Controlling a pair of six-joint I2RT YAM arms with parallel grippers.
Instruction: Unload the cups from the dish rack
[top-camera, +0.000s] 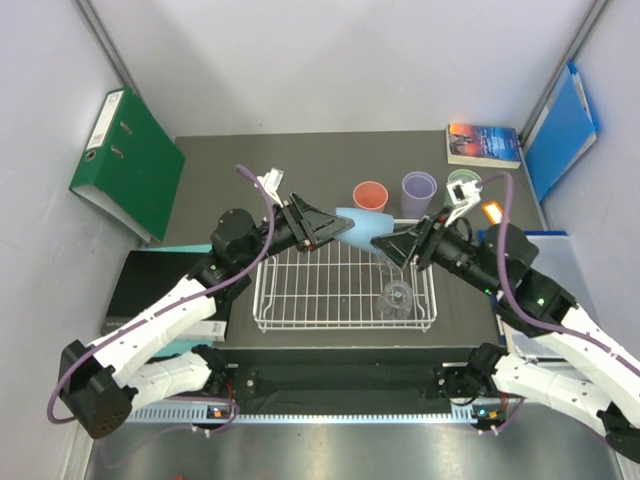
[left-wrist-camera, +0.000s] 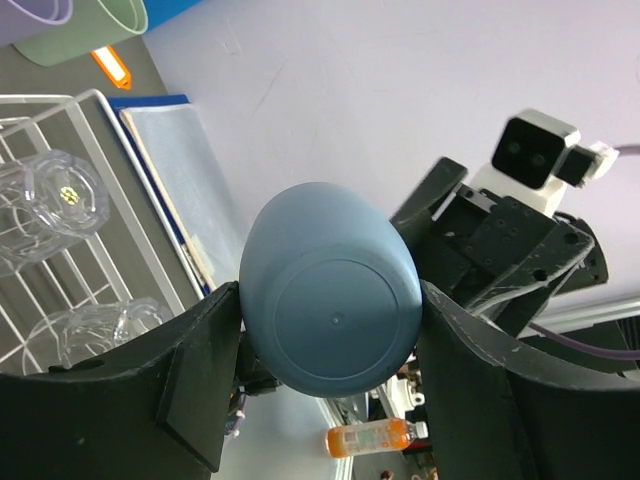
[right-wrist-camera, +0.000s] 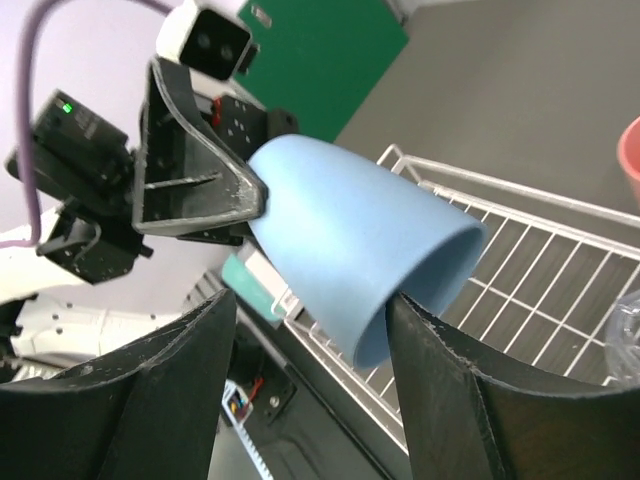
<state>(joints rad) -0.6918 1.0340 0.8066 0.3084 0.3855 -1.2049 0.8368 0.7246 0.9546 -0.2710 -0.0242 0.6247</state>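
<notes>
A blue cup (top-camera: 362, 228) hangs on its side above the far edge of the white wire dish rack (top-camera: 300, 290). My left gripper (top-camera: 335, 226) is shut on its base (left-wrist-camera: 330, 300), with both fingers against it. My right gripper (top-camera: 392, 245) stands open around the cup's rim (right-wrist-camera: 350, 240); one finger is at the rim, the other stays clear of it. Two clear glasses (left-wrist-camera: 50, 200) (left-wrist-camera: 90, 335) lie in the rack (left-wrist-camera: 110, 170); one glass (top-camera: 397, 296) shows from above. Behind the rack stand a salmon cup (top-camera: 370, 195), a lilac cup (top-camera: 419, 187) and a green cup (top-camera: 463, 183).
A green binder (top-camera: 130, 165) leans at the far left and a blue folder (top-camera: 565, 125) at the far right. A book (top-camera: 483, 143) lies by the green cup. A black box (top-camera: 150, 285) sits left of the rack.
</notes>
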